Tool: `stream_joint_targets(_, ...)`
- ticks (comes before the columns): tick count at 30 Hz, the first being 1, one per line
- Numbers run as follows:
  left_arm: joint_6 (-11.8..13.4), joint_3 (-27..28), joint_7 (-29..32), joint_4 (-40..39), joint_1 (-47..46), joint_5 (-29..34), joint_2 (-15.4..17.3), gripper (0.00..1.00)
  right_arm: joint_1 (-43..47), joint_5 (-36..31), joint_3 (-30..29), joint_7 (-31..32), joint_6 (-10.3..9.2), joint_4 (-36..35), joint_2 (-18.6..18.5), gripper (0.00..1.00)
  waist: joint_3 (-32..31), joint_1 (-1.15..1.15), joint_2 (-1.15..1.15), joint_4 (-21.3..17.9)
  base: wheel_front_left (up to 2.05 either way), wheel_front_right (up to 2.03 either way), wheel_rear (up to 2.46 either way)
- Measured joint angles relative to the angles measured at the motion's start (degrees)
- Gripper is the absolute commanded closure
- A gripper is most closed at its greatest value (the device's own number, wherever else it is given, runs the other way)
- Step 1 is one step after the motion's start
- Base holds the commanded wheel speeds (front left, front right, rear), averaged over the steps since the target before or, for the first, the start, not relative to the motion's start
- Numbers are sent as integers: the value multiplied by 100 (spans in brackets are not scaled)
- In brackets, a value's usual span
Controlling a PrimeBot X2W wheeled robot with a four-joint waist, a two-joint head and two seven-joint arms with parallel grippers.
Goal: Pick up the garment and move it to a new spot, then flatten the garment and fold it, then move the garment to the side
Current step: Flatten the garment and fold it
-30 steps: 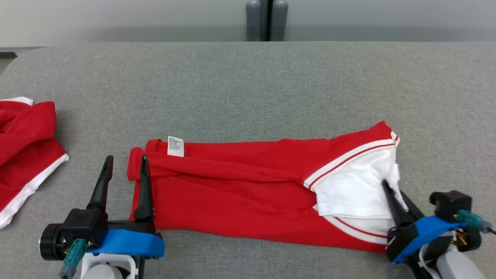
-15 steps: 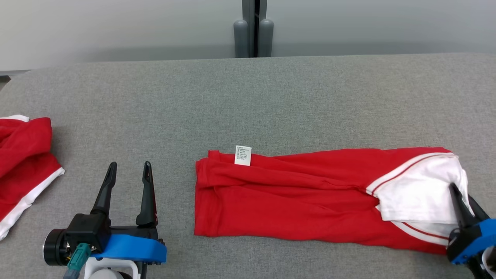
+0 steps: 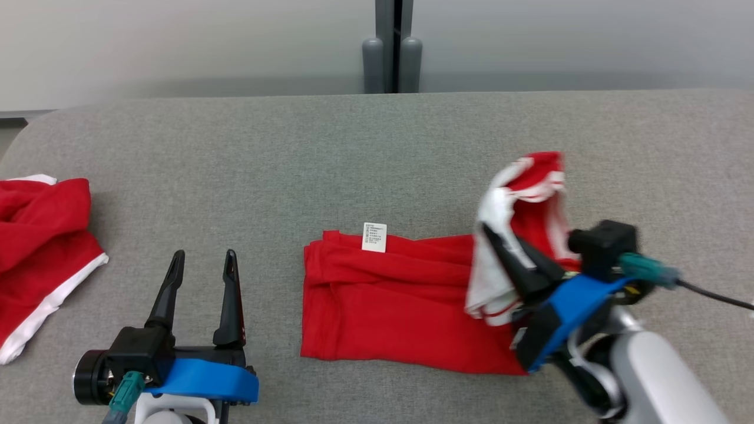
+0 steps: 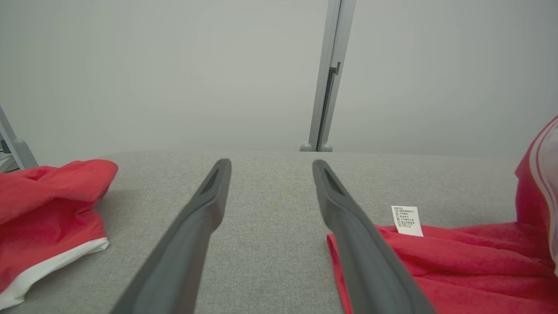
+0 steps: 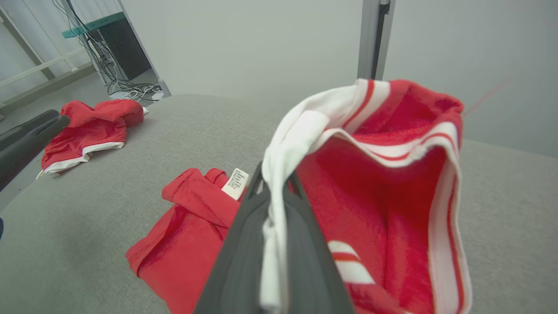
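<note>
Red garment (image 3: 400, 300) pinched by right gripper (image 3: 486, 228); second garment (image 3: 41, 229) lies apart.

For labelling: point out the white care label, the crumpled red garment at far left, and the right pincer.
small white care label (image 3: 374, 237): head view, label's middle
crumpled red garment with white hem (image 3: 44, 229): head view, its red middle
right pincer (image 3: 488, 231): head view, between fingertips shut on folded red garment (image 3: 389, 306)

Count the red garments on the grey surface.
2. One garment lies at the grey surface's middle, its white-trimmed end lifted in the right gripper; the second garment is bunched at its left edge, partly cropped. Others may be off-frame.
</note>
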Motion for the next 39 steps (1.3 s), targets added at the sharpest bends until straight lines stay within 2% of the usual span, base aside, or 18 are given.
stream_joint_targets(4,-56,-44,1,35,-99,0,-57,0,-281,140,615,18,0,367,552,100,46,0,0,124,0,0,0)
stream_joint_targets(7,-101,-76,0,86,-184,3,-121,0,-435,245,960,-114,0,825,802,100,88,0,0,251,0,0,0)
stream_joint_targets(16,-211,-64,1,231,-292,60,-283,0,-779,501,1550,-773,0,1991,964,100,259,1,0,519,0,0,0)
stream_joint_targets(17,-220,-54,1,244,-292,70,-287,0,-823,543,1615,-862,0,2071,965,84,269,1,0,527,0,0,0)
stream_joint_targets(19,-245,-40,0,263,-295,109,-308,0,-929,657,1805,-1078,0,2127,965,21,285,1,0,536,0,0,0)
stream_joint_targets(20,-250,-31,1,272,-298,113,-320,0,-989,694,1898,-1210,0,2139,967,0,285,1,0,535,0,0,0)
stream_joint_targets(25,-261,31,1,312,-295,162,-345,0,-1172,733,2228,-1889,0,1996,972,0,251,1,0,496,0,0,0)
stream_joint_targets(29,-260,110,1,321,-243,202,-345,0,-1200,604,2047,-2272,0,1603,942,0,198,1,-1,411,0,0,0)
stream_joint_targets(32,-257,135,1,336,-152,214,-325,0,-1054,372,1474,-2407,1,1203,731,0,141,0,-1,322,0,0,0)
stream_joint_targets(36,-237,153,1,333,-103,252,-294,0,-426,12,319,-2457,0,757,421,0,78,0,-1,189,0,0,0)
stream_joint_targets(39,-205,155,4,323,-57,253,-250,0,103,-250,-471,-2406,0,441,327,0,49,0,-1,79,0,0,0)
